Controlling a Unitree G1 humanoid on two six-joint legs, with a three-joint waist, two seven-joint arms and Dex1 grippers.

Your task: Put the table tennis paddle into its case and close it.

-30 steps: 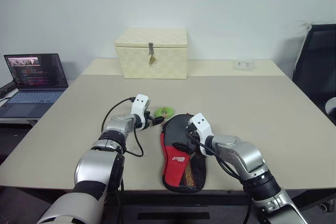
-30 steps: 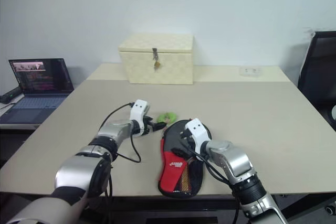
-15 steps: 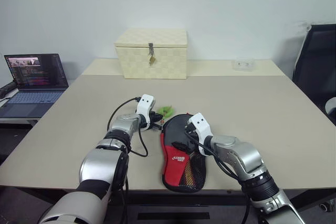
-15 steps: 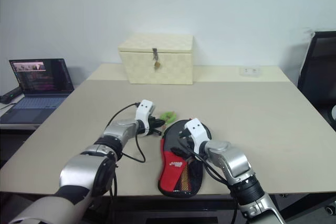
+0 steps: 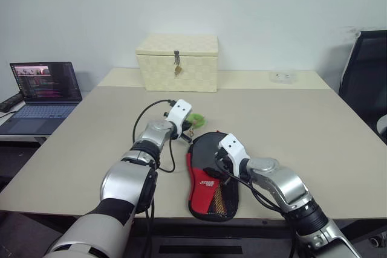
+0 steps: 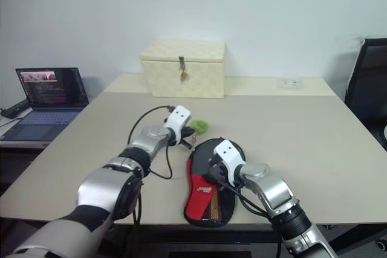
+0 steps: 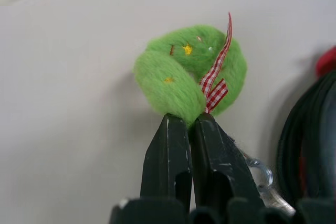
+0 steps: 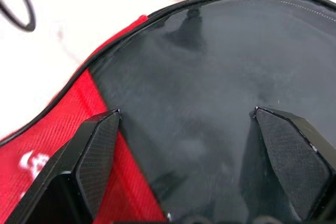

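On the table [image 5: 314, 125], the left hand [image 7: 190, 121] was pinched shut on the fuzzy green pull tag [image 7: 186, 74], at the round top end of the case [image 5: 211, 176]. The case lay flat near the table's front edge. The right hand [image 8: 186, 124] rested on its grey front, fingers [image 8: 97, 150] spread wide, gripping nothing.
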